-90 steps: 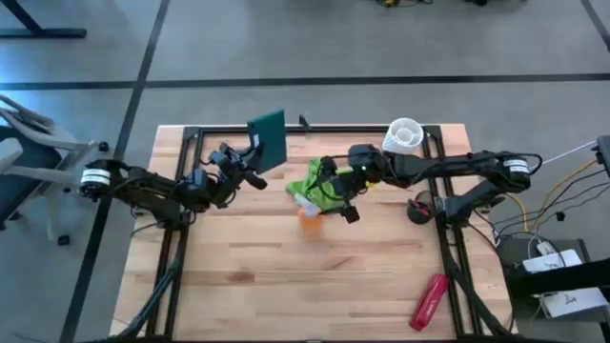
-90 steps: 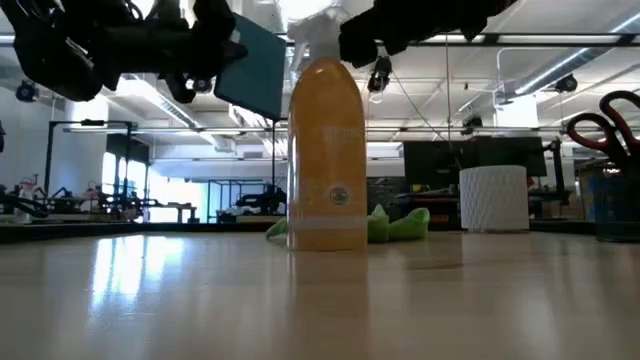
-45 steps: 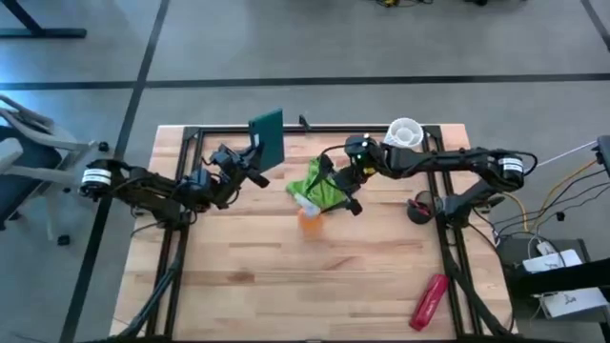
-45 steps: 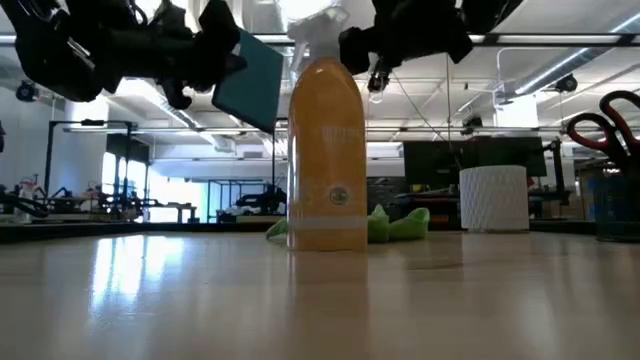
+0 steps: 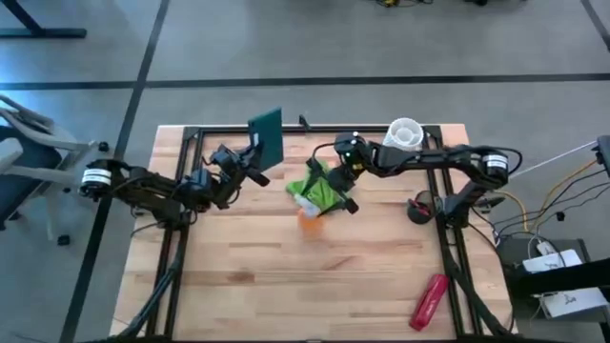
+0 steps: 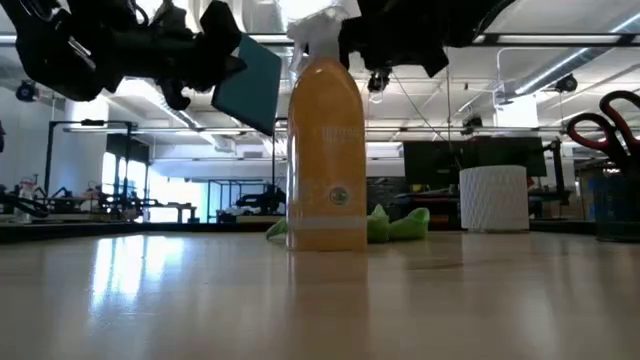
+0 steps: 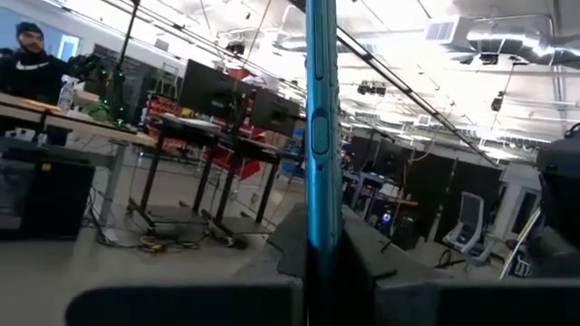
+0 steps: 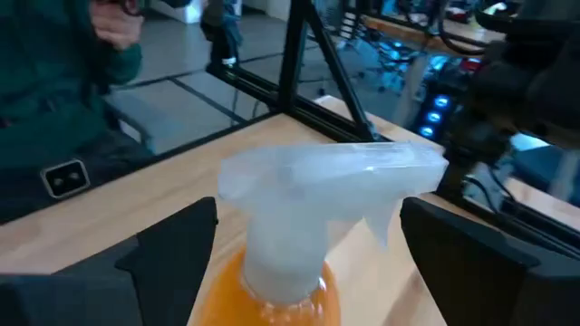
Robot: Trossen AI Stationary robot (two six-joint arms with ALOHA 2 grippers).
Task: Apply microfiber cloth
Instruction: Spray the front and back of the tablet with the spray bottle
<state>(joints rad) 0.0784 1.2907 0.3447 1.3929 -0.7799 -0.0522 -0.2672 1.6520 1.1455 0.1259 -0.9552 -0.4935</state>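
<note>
1. On the table's left side, the left gripper [image 5: 250, 164] is clamped on a dark teal flat device [image 5: 268, 137], holding it raised on edge above the wooden table [image 5: 248, 276].
2. Near the table's middle, the lime-green microfiber cloth [image 5: 320, 187] lies crumpled on the wood, just behind the orange spray bottle [image 6: 327, 150].
3. Above the cloth and bottle hangs the right gripper [image 5: 342, 183], its fingers spread wide either side of the bottle's white trigger head [image 8: 317, 204], gripping nothing.
4. Farther right, a white ribbed cup [image 5: 404, 133] stands near the back edge.

A pale wooden table [image 5: 286, 286] with a soft sheen carries a crumpled microfiber cloth [image 5: 319, 186] and a translucent plastic spray bottle [image 6: 326, 150].
</note>
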